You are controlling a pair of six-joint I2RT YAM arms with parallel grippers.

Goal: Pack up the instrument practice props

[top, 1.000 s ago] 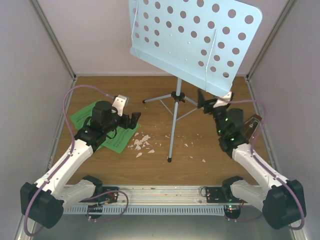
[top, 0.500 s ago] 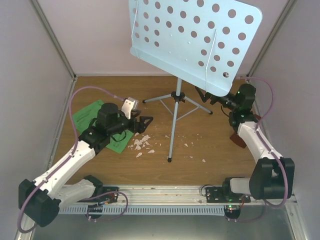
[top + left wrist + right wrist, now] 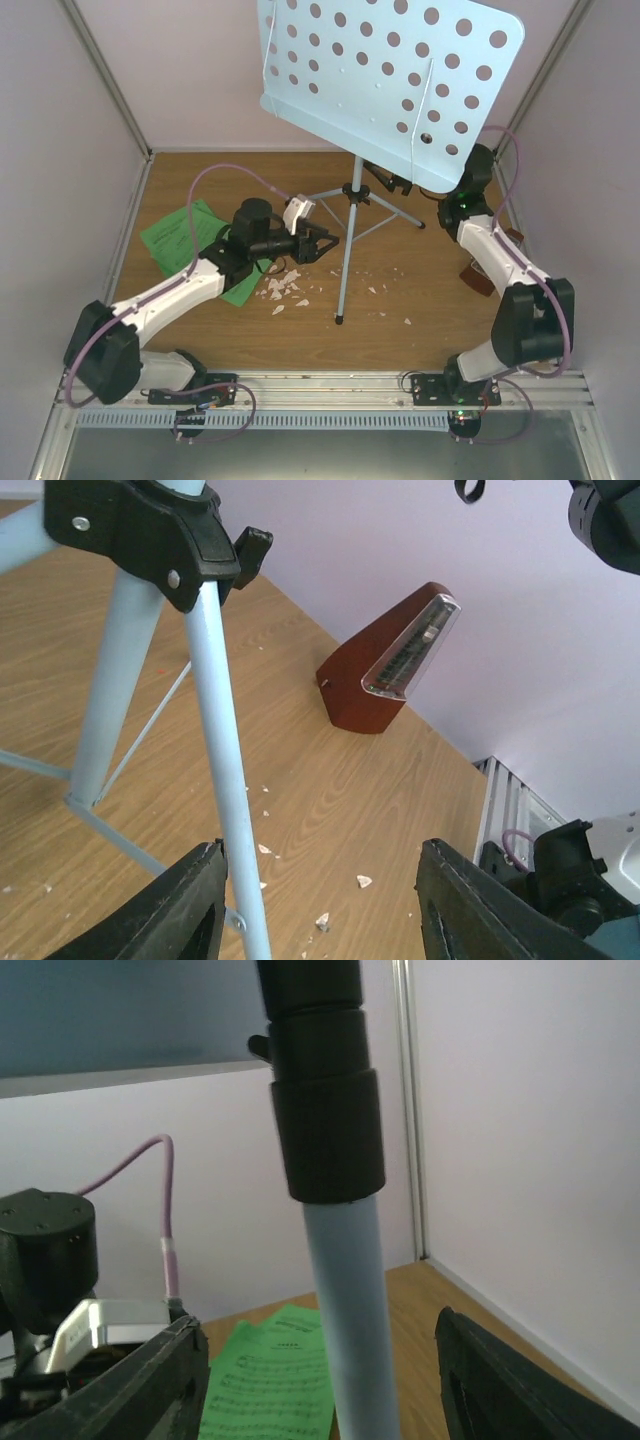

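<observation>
Nearest, the left gripper [image 3: 330,905] gaped wide and empty, a tripod leg [image 3: 228,780] beside one finger. Farther back, the right gripper [image 3: 320,1380] straddled the pole [image 3: 345,1290] of the music stand [image 3: 390,70], unclosed (metronome [image 3: 385,660] and green sheets [image 3: 178,235] lay on the table [image 3: 420,300]). Seizing the stand seemed the step; next, both must clamp squarely.

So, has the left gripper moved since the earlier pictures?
Yes. The left gripper has moved right, away from the green pages and up close to the music stand's near leg, which has stayed put.
</observation>
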